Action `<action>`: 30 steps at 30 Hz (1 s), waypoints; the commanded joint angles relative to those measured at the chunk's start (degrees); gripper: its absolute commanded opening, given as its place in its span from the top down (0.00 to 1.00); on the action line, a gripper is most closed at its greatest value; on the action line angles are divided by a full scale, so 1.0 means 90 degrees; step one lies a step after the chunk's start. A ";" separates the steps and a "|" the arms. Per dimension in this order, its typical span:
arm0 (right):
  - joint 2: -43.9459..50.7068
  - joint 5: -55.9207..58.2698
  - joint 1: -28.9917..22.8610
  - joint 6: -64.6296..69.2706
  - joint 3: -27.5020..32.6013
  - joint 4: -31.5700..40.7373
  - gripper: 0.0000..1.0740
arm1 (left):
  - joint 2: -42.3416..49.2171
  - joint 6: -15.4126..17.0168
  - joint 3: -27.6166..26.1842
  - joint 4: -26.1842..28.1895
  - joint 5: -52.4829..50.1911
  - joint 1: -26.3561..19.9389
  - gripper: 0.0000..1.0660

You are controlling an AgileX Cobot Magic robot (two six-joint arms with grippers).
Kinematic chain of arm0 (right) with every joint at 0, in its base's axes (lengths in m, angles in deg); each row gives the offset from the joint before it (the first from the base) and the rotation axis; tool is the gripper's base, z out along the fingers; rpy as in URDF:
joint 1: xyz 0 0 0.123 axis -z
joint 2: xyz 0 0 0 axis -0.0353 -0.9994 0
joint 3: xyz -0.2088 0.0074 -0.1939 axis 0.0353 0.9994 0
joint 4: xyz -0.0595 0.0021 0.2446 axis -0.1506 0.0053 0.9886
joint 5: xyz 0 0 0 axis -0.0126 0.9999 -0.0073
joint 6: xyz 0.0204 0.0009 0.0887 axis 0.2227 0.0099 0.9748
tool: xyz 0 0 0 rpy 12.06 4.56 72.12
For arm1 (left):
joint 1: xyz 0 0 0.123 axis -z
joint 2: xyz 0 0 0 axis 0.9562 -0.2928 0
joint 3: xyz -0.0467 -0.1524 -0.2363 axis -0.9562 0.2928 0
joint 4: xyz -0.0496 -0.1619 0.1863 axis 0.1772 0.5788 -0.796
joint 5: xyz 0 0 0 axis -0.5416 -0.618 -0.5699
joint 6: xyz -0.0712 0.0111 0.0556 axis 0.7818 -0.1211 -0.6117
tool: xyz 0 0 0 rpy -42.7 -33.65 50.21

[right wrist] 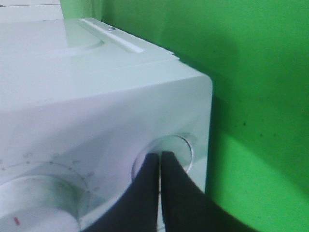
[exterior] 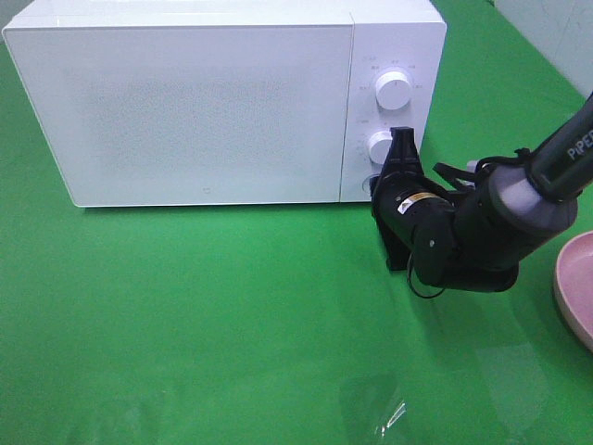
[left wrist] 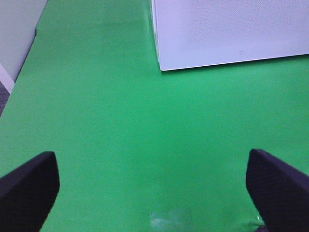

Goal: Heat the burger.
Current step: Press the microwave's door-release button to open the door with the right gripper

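The burger is out of view in every frame. A white microwave (exterior: 204, 111) stands at the back of the green table with its door closed. My right gripper (exterior: 378, 184) is shut, and its tips (right wrist: 159, 157) rest against the round button (right wrist: 179, 145) at the lowest spot of the control panel, below the two dials. My left gripper (left wrist: 154, 193) does not show in the high view. In its wrist view the two dark fingers (left wrist: 26, 186) stand far apart over bare green cloth, with nothing between them.
A pink plate (exterior: 576, 278) pokes in at the right edge with nothing showing on it. The upper dial (exterior: 394, 91) and middle dial (exterior: 380, 146) sit above the right gripper. A shiny clear patch (exterior: 389, 415) lies on the cloth near the front.
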 commanded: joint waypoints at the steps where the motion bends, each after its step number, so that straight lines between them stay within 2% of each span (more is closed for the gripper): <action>1: 0.0013 -0.0407 0.0076 -0.0140 -0.0057 0.0019 1.00 | 0.0108 0.0006 0.0013 0.0038 -0.0089 0.0032 0.08; 15: 0.0013 -0.1407 0.0076 0.0006 -0.0057 0.0045 1.00 | 0.0108 0.0006 0.0013 0.0038 -0.0089 0.0032 0.08; 30: -0.0331 -0.1916 0.0229 0.0076 -0.0719 -0.0013 1.00 | 0.0102 0.0006 0.0013 0.0032 -0.0089 0.0032 0.08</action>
